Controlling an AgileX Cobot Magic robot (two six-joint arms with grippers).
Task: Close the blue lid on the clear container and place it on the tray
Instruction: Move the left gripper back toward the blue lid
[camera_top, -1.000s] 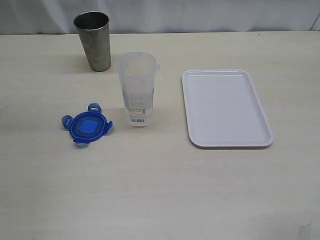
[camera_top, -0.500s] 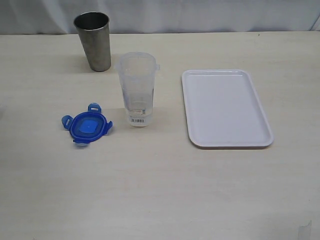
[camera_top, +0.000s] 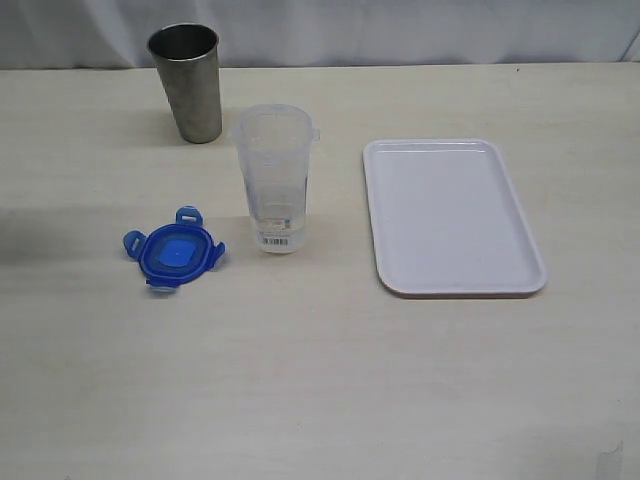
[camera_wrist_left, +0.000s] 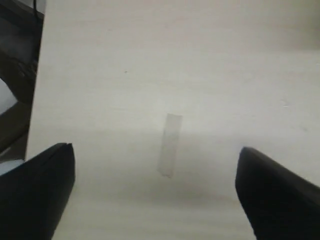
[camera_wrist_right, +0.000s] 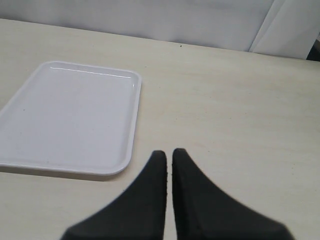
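Exterior light: bright, even and soft across the pale desk (camera_top: 320, 380).
Exterior shadows: faint. Grey smudges fall leftward from the metal cup (camera_top: 187, 80) and the clear container (camera_top: 273, 175), and a wider dim patch lies at the desk's left edge.
Tray (camera_top: 450, 215): near-white, surface detail washed out.
Left wrist view: hazy, low contrast; the left gripper (camera_wrist_left: 154, 149) is a black blur, with a dull shadow band across the desk by it.
Right wrist view: crisp on the tray; the right gripper (camera_wrist_right: 168, 152) is dark and soft-edged.

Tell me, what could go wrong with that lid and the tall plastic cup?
The clear container is tall and narrow, so pressing the blue lid on may tip it. The lid lies flat on the table, probably awkward to grasp. The metal cup stands close by and could get knocked.
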